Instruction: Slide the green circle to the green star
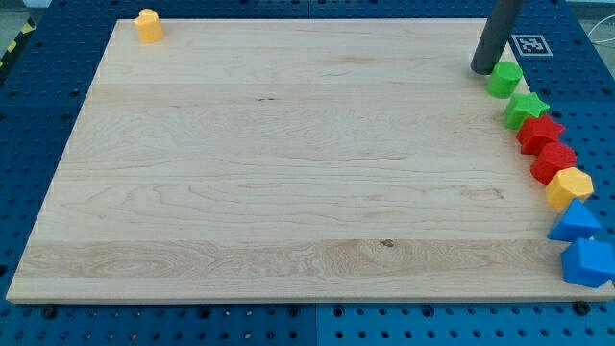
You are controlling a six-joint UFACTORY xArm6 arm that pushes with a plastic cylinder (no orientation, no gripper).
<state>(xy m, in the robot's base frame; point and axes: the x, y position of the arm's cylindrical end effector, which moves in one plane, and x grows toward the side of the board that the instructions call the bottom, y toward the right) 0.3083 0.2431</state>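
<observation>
The green circle (504, 79) lies flat at the worktop's (288, 163) right edge near the view's top, and the green star (525, 109) lies just below it toward the view's bottom, the two touching or nearly so.

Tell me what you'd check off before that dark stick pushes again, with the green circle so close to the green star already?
1. My tip in view: ok, it sits at the upper-left side of the green circle.
2. Tip touching the circle: cannot tell, they look adjacent.
3. Green star located: ok, just below and right of the circle.
4. Circle against the star: cannot tell; they look touching or nearly so.
5. Push line clear: ok, nothing lies between circle and star.
6. Room behind the star: not ok, a red block sits right against it, and the wooden board ends close by.
</observation>
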